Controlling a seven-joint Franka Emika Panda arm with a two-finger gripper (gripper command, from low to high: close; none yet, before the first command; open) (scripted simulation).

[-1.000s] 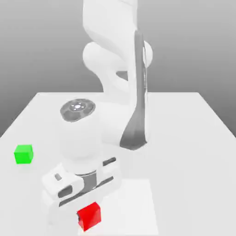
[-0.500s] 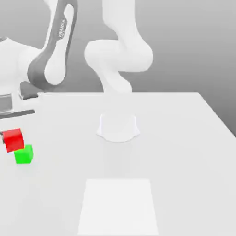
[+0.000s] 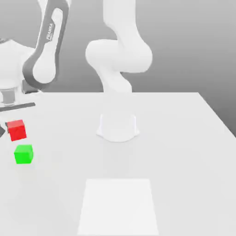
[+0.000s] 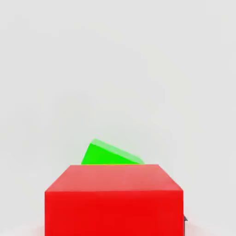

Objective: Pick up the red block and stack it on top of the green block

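Two blocks nearly lined up: your gripper pinched the red block above the green block on the bench; released off-centre, red could have toppled.

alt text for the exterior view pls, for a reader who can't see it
A white robot arm holds a red block in the air just above a green block at the left edge of a white table. The blocks do not touch.
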